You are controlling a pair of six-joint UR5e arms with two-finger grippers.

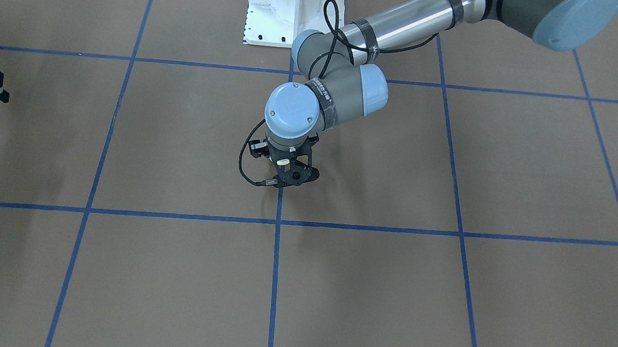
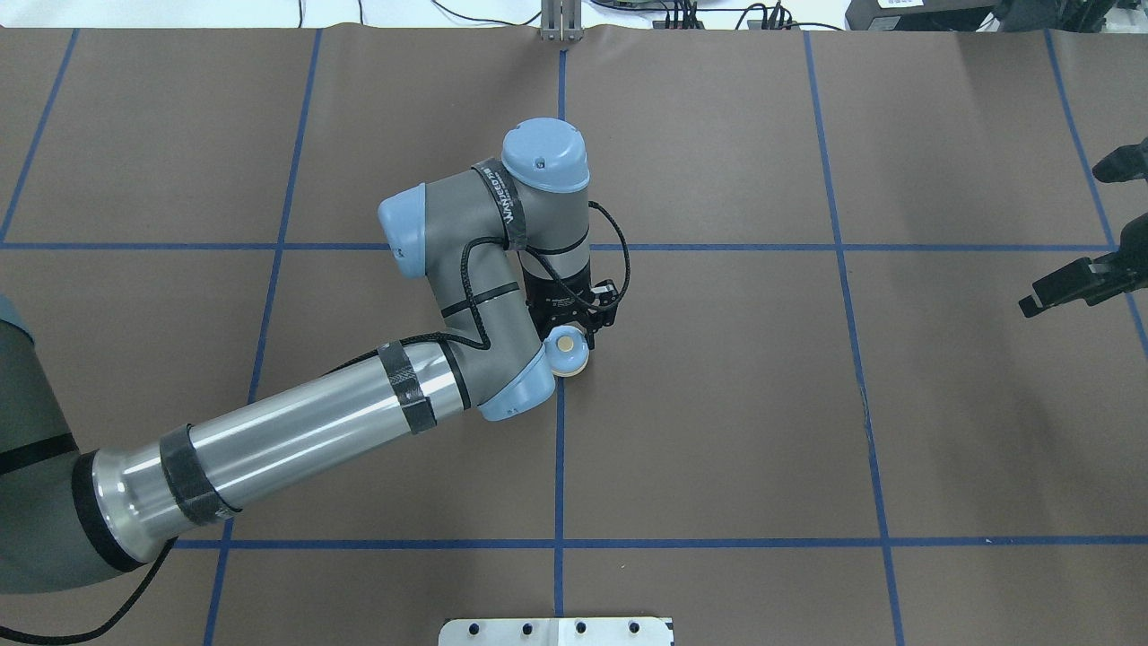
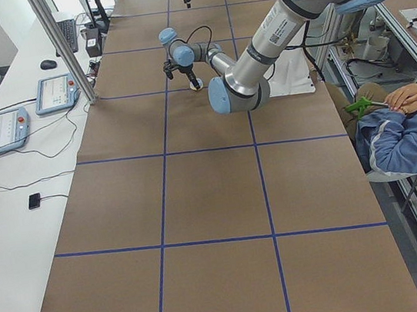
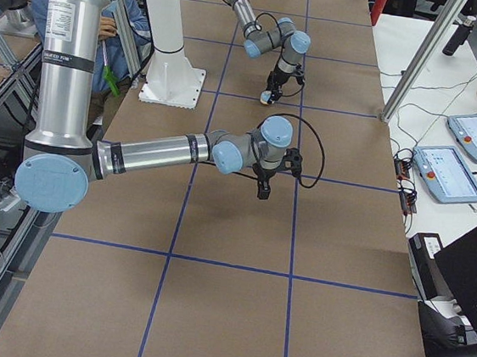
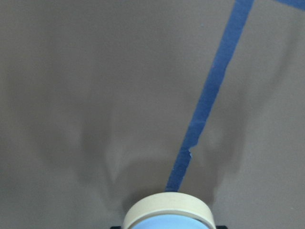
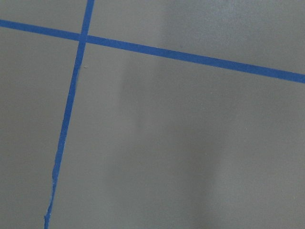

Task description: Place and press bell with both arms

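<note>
The bell [image 2: 569,352] is a light-blue dome with a cream rim and a pale yellow button, upright near the table's middle, beside a blue tape line [image 2: 560,449]. My left gripper [image 2: 578,330] is shut on the bell, holding it at or just above the brown table; I cannot tell which. The left wrist view shows the bell's rim [image 5: 167,210] at the bottom edge. In the front view the button [image 1: 283,162] shows in the left gripper [image 1: 291,174]. My right gripper [image 2: 1090,224] is open and empty over the table, at the front view's left edge, far from the bell.
The white pedestal [image 1: 294,7] stands behind the bell. A seated person [image 3: 407,128] is beside the table. Teach pendants [image 4: 453,171] lie on the white side bench. Blue tape lines [image 6: 190,57] grid the brown table.
</note>
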